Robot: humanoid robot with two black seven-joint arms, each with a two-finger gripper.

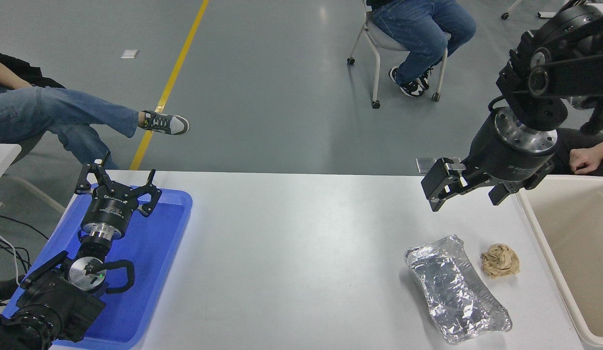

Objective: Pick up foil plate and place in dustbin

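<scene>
The foil plate (454, 288) lies flat on the white table (292, 253) at the front right, shiny and crinkled. The cream dustbin (571, 253) stands at the table's right edge, just right of the plate. My right gripper (469, 195) hangs above the table, behind the plate and well above it, open and empty. My left gripper (117, 183) is parked open over the blue tray at the lower left.
A tan crumpled paper ball (500, 261) lies between the foil plate and the dustbin. A shallow blue tray (158, 253) sits at the left. People sit beyond the table; a hand (584, 160) rests behind the dustbin.
</scene>
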